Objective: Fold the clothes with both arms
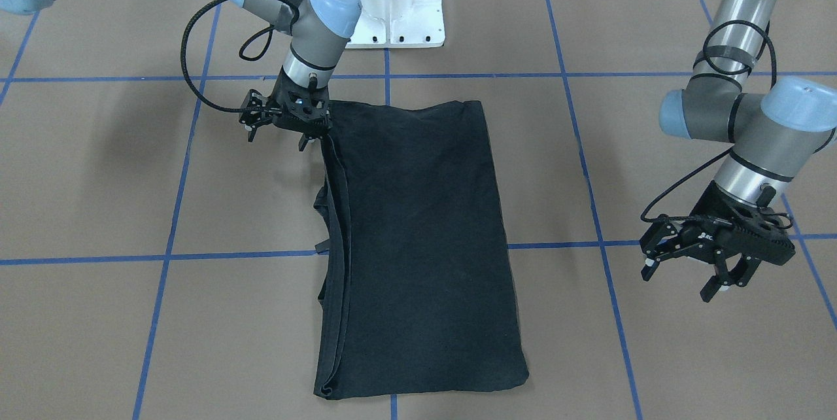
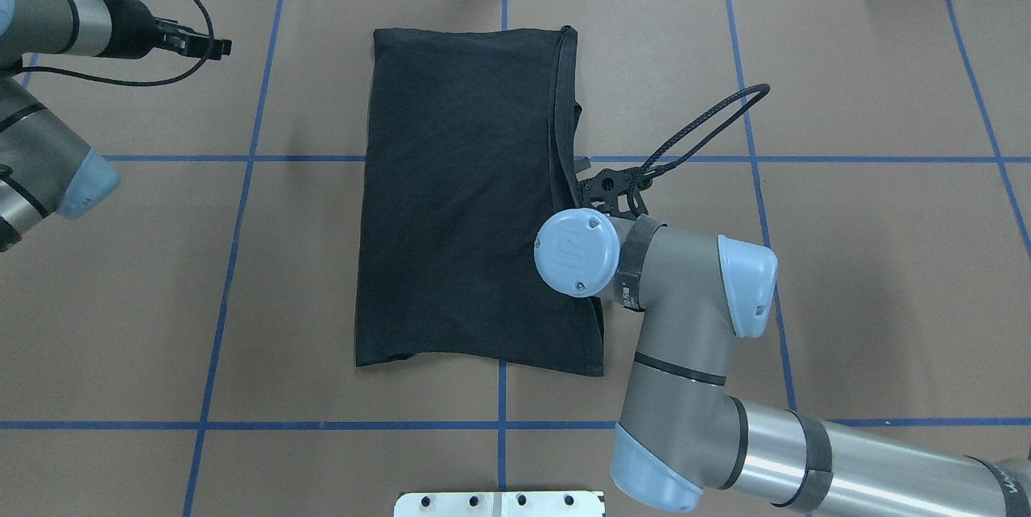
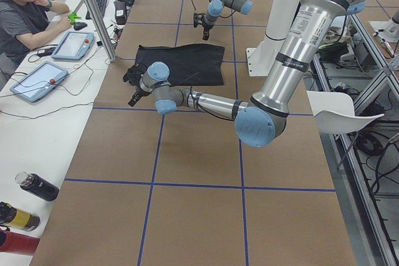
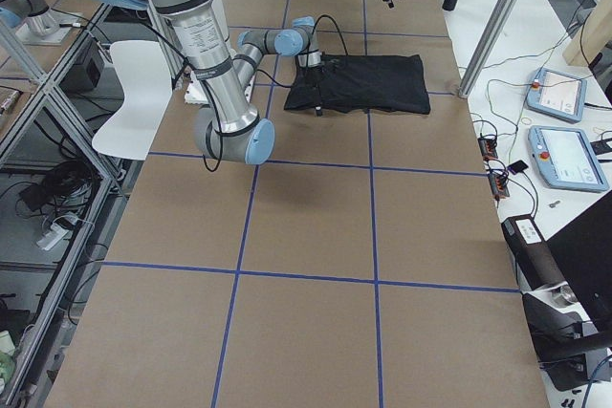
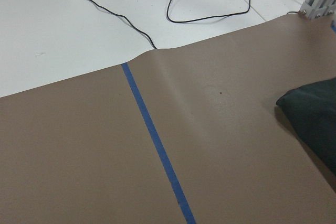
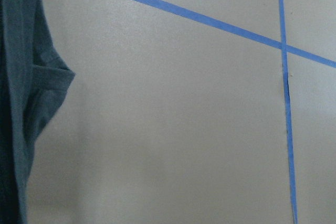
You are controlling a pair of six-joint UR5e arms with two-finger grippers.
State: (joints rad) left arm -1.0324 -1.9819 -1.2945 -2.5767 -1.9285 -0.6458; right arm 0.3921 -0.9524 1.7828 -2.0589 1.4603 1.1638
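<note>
The clothes are one black T-shirt (image 1: 418, 237), folded lengthwise and lying flat with its plain side up; its layered edges (image 2: 564, 138) are on my right side. My right gripper (image 1: 312, 140) hangs just above the shirt's right edge near the corner closest to the base, with nothing visibly held, and looks open. In the overhead view its wrist cap (image 2: 576, 251) hides the fingers. My left gripper (image 1: 729, 282) is open and empty, off to the left of the shirt over bare table (image 2: 201, 42). The right wrist view shows a sleeve (image 6: 37, 93) at its left edge.
Brown paper with blue tape lines (image 1: 386, 80) covers the table. The white pedestal (image 1: 392, 1) stands at the robot's side. Beyond the far edge is a white bench with tablets (image 3: 72, 45), cables and a seated person (image 3: 25, 17). Bottles (image 3: 34, 185) lie near the left end.
</note>
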